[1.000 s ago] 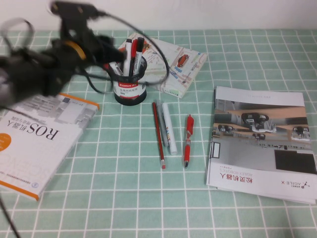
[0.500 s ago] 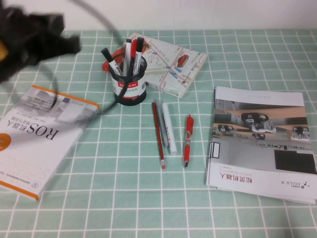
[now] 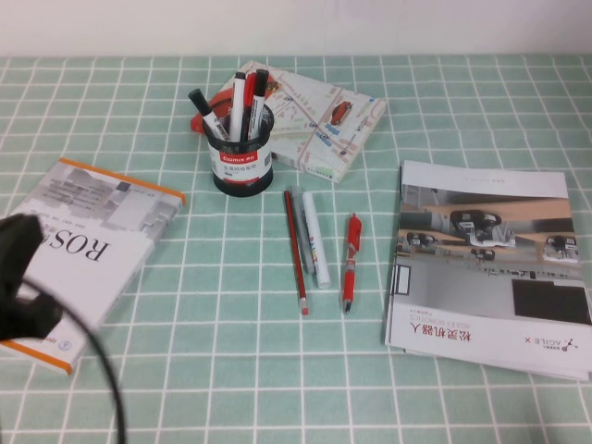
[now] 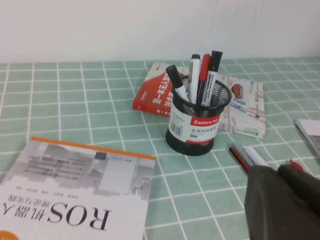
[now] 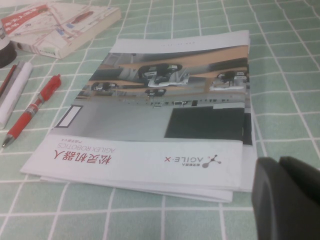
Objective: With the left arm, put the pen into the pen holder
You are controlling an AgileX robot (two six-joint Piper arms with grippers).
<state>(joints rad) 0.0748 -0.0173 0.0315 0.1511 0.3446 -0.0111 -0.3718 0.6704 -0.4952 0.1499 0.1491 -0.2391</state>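
Observation:
The pen holder (image 3: 242, 159), a black mesh cup with a red-banded label, stands at the back middle of the table and holds three markers. The pen (image 3: 207, 115), with a white barrel and black cap, leans out of the holder's left side. Both also show in the left wrist view, the holder (image 4: 197, 127) and the pen (image 4: 176, 82). The left arm (image 3: 20, 277) is a dark blur at the near left edge, far from the holder. My left gripper (image 4: 279, 172) is shut and empty. My right gripper (image 5: 278, 165) is shut and empty near the magazine's corner.
A red pencil (image 3: 296, 250), a white marker (image 3: 316, 242) and a red gel pen (image 3: 351, 261) lie in front of the holder. A ROS book (image 3: 88, 245) lies at the left, a magazine (image 3: 490, 268) at the right, and a map book (image 3: 319, 116) behind the holder.
The left arm has pulled away from the pen holder, back to the near left edge. The pen it left behind stays leaning in the holder.

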